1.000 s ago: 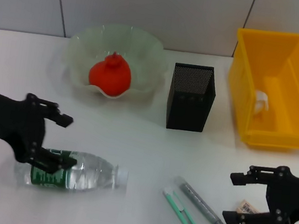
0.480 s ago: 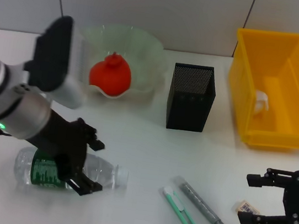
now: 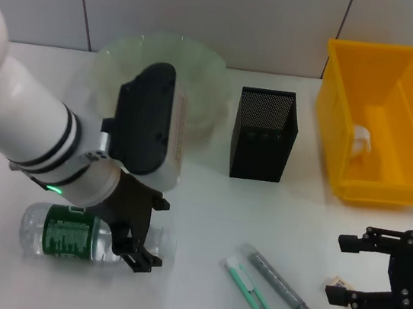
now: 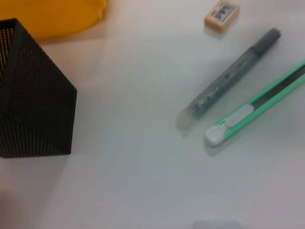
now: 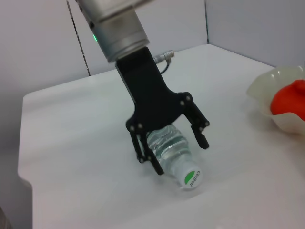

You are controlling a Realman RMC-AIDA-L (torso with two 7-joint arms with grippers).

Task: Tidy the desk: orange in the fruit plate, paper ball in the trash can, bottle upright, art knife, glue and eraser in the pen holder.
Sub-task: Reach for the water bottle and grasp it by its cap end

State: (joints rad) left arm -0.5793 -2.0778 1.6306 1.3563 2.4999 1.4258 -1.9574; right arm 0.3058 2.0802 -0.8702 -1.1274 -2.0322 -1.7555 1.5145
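Bottle [image 5: 172, 153] (lying flat) between left gripper [image 5: 174, 149] fingers.

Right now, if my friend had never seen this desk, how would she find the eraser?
Start at the big yellow bin on the robot's right and come toward the near edge of the desk. There the right end effector hovers open, and the eraser lies just beside it. It is a small tan block with a printed label, short and stubby beside the long grey glue stick and green art knife.
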